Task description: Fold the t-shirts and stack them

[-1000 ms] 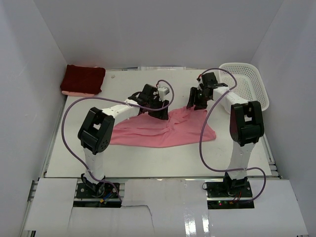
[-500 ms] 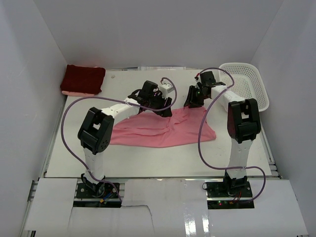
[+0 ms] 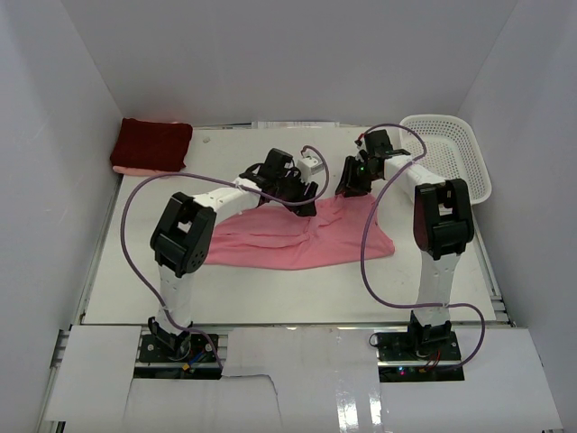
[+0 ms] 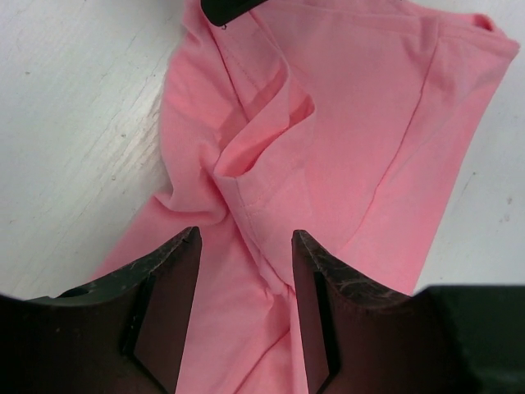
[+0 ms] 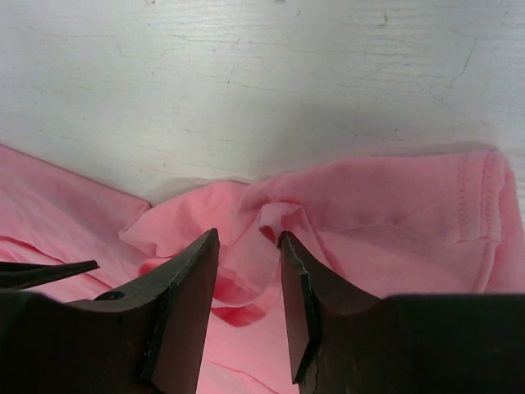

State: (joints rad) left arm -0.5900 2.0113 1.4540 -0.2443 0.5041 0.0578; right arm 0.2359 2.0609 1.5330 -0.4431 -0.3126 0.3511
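The salmon pink t-shirt (image 3: 288, 242) lies spread and rumpled across the middle of the desk (image 3: 135, 280), its long side running left to right. Both arms reach over to its far edge. The left hand (image 3: 304, 202) hangs low over the cloth with its fingers (image 4: 168, 304) apart, a creased fold showing in the gap between them. The right hand (image 3: 349, 189) sits at the far right corner of the shirt, fingers (image 5: 184, 304) astride a puckered bunch near the hem; whether they pinch it I cannot tell. The dark maroon t-shirt (image 3: 151, 144), a folded rectangle, rests in the far left corner. A white mesh basket (image 3: 471, 149) stands at the far right corner.
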